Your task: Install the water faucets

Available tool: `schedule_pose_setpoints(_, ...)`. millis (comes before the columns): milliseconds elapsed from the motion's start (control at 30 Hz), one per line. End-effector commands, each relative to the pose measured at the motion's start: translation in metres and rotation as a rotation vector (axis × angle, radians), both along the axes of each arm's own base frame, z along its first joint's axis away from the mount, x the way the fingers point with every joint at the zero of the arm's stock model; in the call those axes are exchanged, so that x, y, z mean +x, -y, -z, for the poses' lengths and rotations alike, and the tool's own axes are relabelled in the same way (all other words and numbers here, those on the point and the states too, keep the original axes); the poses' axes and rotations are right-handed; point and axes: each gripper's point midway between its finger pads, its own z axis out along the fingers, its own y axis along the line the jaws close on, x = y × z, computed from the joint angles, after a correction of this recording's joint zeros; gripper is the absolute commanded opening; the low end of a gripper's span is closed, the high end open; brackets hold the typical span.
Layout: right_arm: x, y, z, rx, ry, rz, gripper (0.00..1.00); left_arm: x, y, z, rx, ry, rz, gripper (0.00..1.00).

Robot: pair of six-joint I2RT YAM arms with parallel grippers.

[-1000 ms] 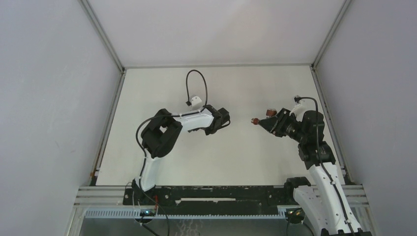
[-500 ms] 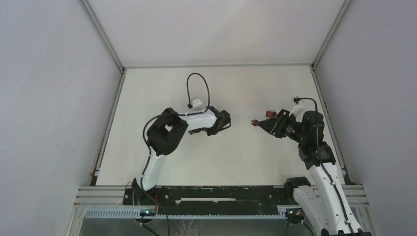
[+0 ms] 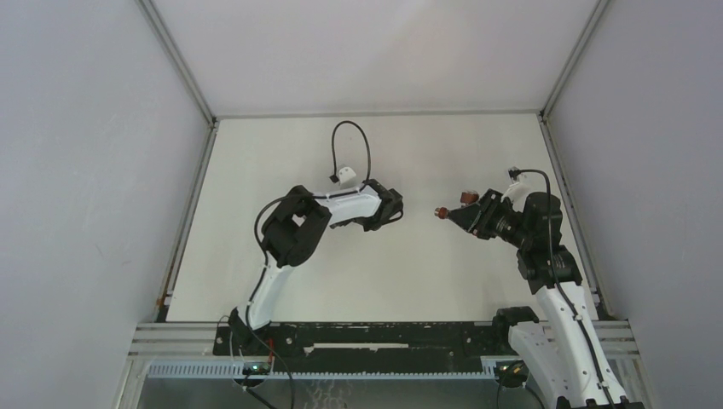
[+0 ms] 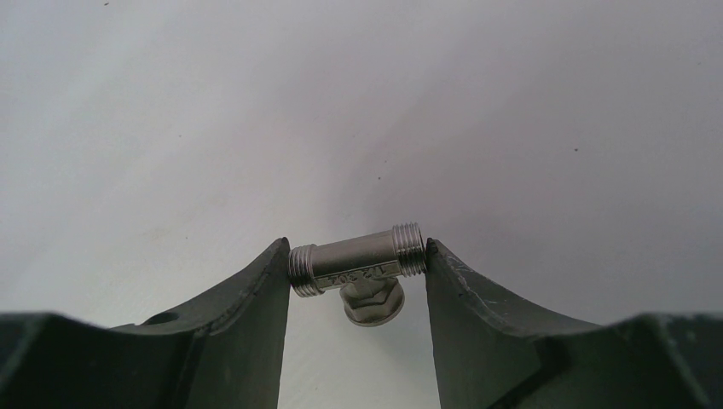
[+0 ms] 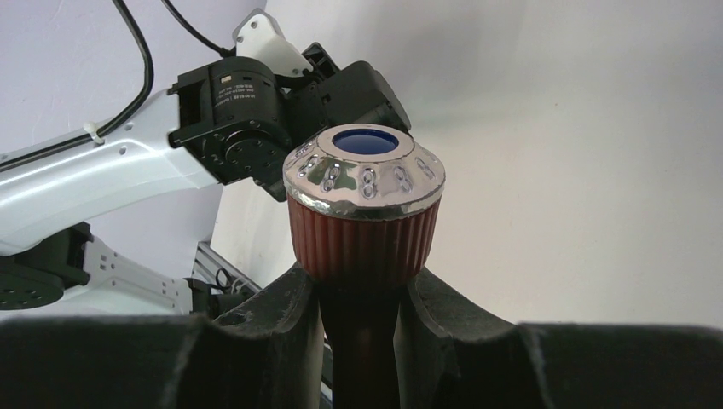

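Two parts make up the water faucets here. The small silvery T-shaped fitting (image 4: pixel 349 256) has threaded ends and a hex nut (image 4: pixel 373 302) below. My left gripper (image 4: pixel 356 257) is shut on it end to end, above the white table. In the top view that gripper (image 3: pixel 394 210) points right. The reddish-brown tap piece (image 5: pixel 365 230) has a ribbed knob with a chrome rim and blue cap. Its stem sits between the fingers of my right gripper (image 5: pixel 362 285), which is shut on it. Seen from above, the stem's end points left out of the right gripper (image 3: pixel 459 215), a short gap from the left gripper.
Grey walls and aluminium posts close in the white table (image 3: pixel 375 273) on three sides. A black cable loop (image 3: pixel 354 141) arches over the left wrist. A black rail (image 3: pixel 367 334) runs along the near edge by the arm bases. The left arm (image 5: pixel 230 111) fills the right wrist view's upper left.
The left arm has shifted right, its elbow moving in and its gripper creeping towards the right gripper with the fitting still held. The right arm has stayed put.
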Motion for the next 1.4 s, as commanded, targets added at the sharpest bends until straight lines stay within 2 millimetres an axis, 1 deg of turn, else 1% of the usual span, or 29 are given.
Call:
schedule_pose_setpoints(0,0.004,-0.001,-0.029,0.01,0.099,-0.013,0.0,0.007,-0.001,-0.017,0.022,0.032,0.003,0.2)
schedule_pose_setpoints(133,0.003,-0.002,-0.03,0.013,0.101,-0.015,0.0,0.005,0.001,-0.016,0.01,0.02,0.004,0.24)
schedule_pose_setpoints(600,0.002,-0.003,-0.035,0.019,0.108,-0.024,0.0,0.0,0.007,-0.01,-0.035,-0.046,0.022,0.57)
schedule_pose_setpoints(733,0.002,-0.003,-0.035,0.022,0.11,-0.025,0.0,0.0,0.009,-0.009,-0.05,-0.051,0.028,0.61)
schedule_pose_setpoints(800,0.001,-0.003,-0.035,0.019,0.107,-0.024,0.0,-0.001,0.01,-0.009,-0.058,-0.056,0.028,0.66)
schedule_pose_setpoints(933,0.0,-0.002,-0.033,0.014,0.103,-0.02,0.0,-0.003,0.012,-0.007,-0.08,-0.068,0.034,0.81)
schedule_pose_setpoints(1000,0.0,-0.002,-0.033,0.013,0.103,-0.02,0.0,-0.003,0.013,-0.006,-0.089,-0.073,0.038,0.84)
schedule_pose_setpoints(1100,0.0,-0.002,-0.033,0.013,0.103,-0.02,0.0,-0.003,0.015,-0.013,-0.106,-0.077,0.049,0.9)
schedule_pose_setpoints(1233,0.0,-0.002,-0.032,0.012,0.101,-0.021,0.0,-0.007,0.015,-0.03,-0.134,-0.088,0.083,0.97)
schedule_pose_setpoints(1267,0.0,-0.002,-0.032,0.012,0.098,-0.021,0.0,-0.007,0.015,-0.036,-0.146,-0.093,0.101,0.98)
schedule_pose_setpoints(1367,0.001,-0.002,-0.031,0.01,0.095,-0.023,0.0,-0.01,0.016,-0.046,-0.2,-0.139,0.19,0.99)
